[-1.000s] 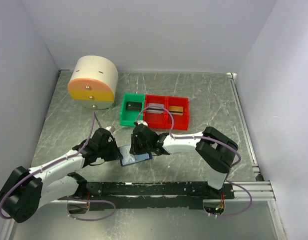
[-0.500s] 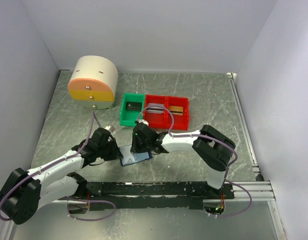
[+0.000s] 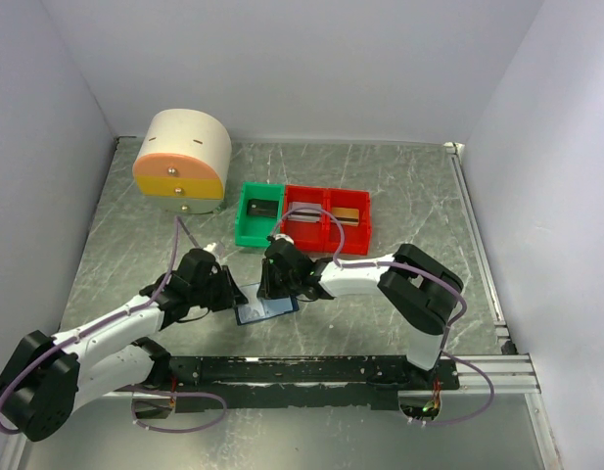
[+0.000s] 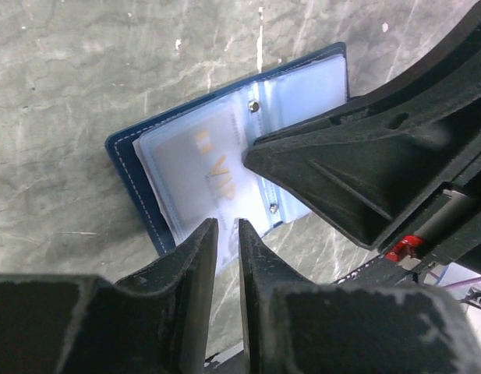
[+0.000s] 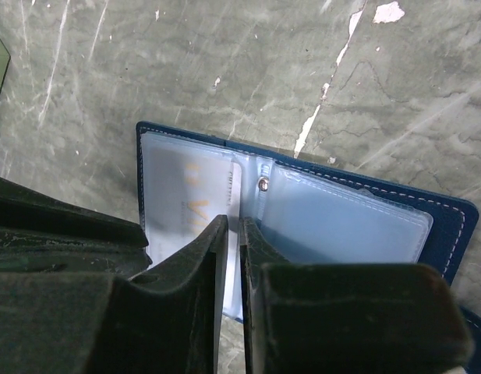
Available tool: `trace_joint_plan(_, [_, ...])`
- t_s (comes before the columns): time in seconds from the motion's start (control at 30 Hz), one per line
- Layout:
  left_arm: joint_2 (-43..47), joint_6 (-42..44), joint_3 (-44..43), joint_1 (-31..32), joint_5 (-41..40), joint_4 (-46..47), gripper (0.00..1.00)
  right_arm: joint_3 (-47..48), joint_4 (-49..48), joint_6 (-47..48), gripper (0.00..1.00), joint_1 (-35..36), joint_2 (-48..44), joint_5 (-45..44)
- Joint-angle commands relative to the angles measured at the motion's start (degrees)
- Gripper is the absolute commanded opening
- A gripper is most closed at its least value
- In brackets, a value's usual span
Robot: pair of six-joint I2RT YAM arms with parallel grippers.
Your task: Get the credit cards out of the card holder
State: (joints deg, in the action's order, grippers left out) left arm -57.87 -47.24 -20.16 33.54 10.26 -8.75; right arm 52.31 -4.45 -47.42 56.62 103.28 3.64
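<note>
The left end effector [image 4: 227,227] has eased slightly apart beside the holder [image 4: 125,160] while the right end effector [image 5: 233,224] narrows onto the card [image 5: 184,204], grip unclear, so the card remains sleeved.

The right fingers [image 4: 341,179] cover part of the card holder [image 4: 298,86].
</note>
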Motion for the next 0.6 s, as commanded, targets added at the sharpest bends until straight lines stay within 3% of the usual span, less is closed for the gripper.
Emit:
trace_joint_plan(0.0, [0.51, -1.51, 0.66, 0.20, 2.68, 4.02, 0.29, -0.81, 4.85, 1.49, 0.13, -0.28, 1.46, -0.84])
trace_joint_plan(0.13, [-0.21, -1.18, 0.15, 0.17, 2.35, 2.83, 0.29, -1.21, 4.36, 1.67, 0.13, -0.28, 0.81, -0.66])
trace_joint_plan(0.33, [1.15, 1.52, -1.83, 0.21, -7.62, -6.48, 0.31, -1.95, 3.40, 2.01, 0.18, -0.28, -0.99, -0.41])
trace_joint_plan(0.57, [-3.91, 2.23, 0.33, 0.21, -3.30, -0.95, 0.26, -1.26, 2.86, 3.05, 0.21, 0.92, -4.38, -1.50])
